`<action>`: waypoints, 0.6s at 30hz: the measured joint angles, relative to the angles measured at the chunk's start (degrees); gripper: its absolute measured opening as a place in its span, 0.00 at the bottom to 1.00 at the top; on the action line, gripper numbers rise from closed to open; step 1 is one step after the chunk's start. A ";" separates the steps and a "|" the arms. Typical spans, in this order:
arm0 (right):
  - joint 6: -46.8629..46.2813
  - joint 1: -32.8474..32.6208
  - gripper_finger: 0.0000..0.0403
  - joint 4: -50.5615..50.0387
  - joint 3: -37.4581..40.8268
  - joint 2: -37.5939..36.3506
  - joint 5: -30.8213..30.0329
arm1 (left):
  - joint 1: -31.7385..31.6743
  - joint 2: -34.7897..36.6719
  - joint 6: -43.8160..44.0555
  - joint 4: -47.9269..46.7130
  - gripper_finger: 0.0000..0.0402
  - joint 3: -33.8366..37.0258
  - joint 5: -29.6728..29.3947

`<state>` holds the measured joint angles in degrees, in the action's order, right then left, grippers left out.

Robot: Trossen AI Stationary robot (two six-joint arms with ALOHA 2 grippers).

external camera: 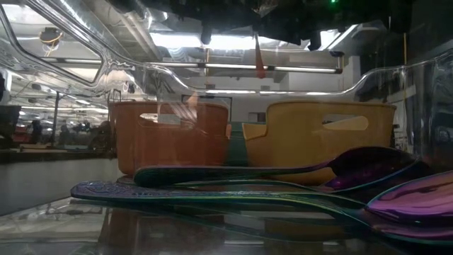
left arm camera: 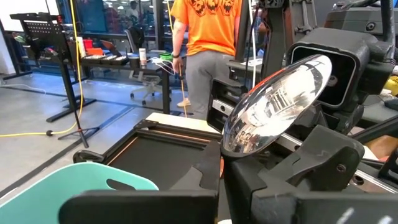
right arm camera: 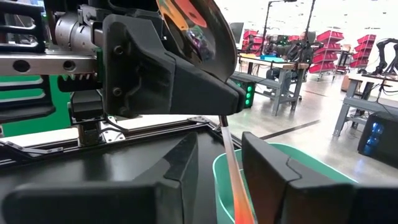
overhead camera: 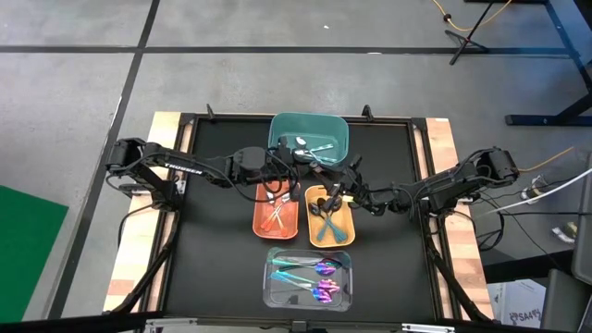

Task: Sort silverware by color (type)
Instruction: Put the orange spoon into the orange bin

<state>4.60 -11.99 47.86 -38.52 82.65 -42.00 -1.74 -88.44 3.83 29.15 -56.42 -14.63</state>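
Gripping what looks like one shiny orange-handled silver spoon (left arm camera: 277,99), the left gripper (overhead camera: 294,165) should release it gently over the orange plastic bin (overhead camera: 277,215).

The table (overhead camera: 222,268) is black with pale wood side edges. Toward its far edge sits a teal bin (overhead camera: 310,135) holding plain silver spoons (overhead camera: 310,146). Mid-table, an orange bin (overhead camera: 275,218) carries orange-handled pieces, and a yellow bin (overhead camera: 331,218) carries teal-handled ones. Near the front edge, a clear bin (overhead camera: 309,277) holds iridescent purple-teal utensils (overhead camera: 310,270). Both arms are dark. The left pincer (left arm camera: 249,186) holds a mirror-bright silver spoon (left arm camera: 277,102).
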 joint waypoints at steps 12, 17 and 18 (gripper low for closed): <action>0.16 -0.07 0.29 -4.93 0.00 -3.00 0.33 | 0.00 0.49 0.03 -1.10 0.00 0.00 0.13; -4.80 -0.61 0.29 -14.81 0.02 -8.37 1.89 | 0.00 2.29 0.38 -4.66 0.00 -0.02 0.25; -5.73 -0.90 0.29 -17.09 0.02 -9.55 2.67 | 0.00 2.62 0.65 -5.56 0.00 -0.02 0.57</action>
<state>-1.12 -12.88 30.77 -38.50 73.10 -39.33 -1.74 -85.82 4.48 23.59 -56.45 -14.06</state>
